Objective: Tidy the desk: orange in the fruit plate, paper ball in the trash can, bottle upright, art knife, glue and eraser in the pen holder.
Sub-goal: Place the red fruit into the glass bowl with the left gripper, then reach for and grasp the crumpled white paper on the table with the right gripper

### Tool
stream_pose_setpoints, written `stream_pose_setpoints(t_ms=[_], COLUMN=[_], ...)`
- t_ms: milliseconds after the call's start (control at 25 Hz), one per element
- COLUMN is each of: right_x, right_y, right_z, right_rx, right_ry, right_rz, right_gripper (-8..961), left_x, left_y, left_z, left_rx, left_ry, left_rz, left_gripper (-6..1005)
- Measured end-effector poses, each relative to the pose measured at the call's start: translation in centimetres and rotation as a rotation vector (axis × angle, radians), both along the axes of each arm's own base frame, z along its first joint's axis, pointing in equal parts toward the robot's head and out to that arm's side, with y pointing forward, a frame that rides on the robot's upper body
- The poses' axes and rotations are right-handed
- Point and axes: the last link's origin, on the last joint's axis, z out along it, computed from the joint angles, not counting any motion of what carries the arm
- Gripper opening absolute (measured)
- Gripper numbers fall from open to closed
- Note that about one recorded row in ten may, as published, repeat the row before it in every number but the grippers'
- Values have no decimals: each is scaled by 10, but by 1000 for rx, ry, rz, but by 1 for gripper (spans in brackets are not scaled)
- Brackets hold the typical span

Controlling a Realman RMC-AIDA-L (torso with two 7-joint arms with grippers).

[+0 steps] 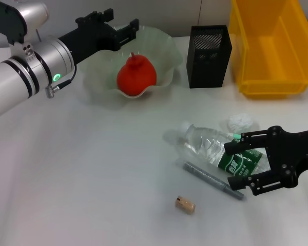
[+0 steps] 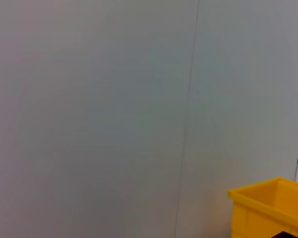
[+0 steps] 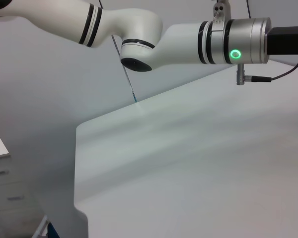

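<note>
Your right gripper (image 1: pixel 235 163) hangs spread above the lying bottle (image 1: pixel 215 148) at lower right of the frame; it's light, slick, crushable, so grip its labelled middle gently

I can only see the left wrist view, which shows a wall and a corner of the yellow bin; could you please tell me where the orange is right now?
Observer: The orange sits inside the fruit plate, with the left gripper just above the plate's far rim, jaws open.
Operator: Thank you. Is the bottle upright yet?
Observer: No, the bottle lies on its side on the desk, and the right gripper has its open jaws above the labelled end.
Operator: And the paper ball?
Observer: The paper ball is on the desk just beyond the bottle, not in the trash can.
</note>
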Motion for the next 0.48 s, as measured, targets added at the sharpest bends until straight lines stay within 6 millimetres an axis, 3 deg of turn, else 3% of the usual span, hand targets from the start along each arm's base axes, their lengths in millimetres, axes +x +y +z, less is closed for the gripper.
stream_pose_setpoints(t_ms=[320, 360, 400, 480], right_x=[-1, -2, -2, -4], right_y=[1, 1, 1, 2], right_z=[2, 3, 4, 7], right_rx=[8, 11, 13, 23], right_ry=[4, 9, 13, 10], right_rz=[1, 1, 0, -2], right_gripper=[787, 787, 787, 787], left_x=[1, -3, -3, -13], left_y=[-8, -22, -22, -51], left_z=[0, 7, 7, 21], left_rx=[-27, -69, -69, -170], left_ry=[-21, -59, -59, -61], left_rz=[-41, -106, -106, -203], left_gripper=[794, 824, 835, 856])
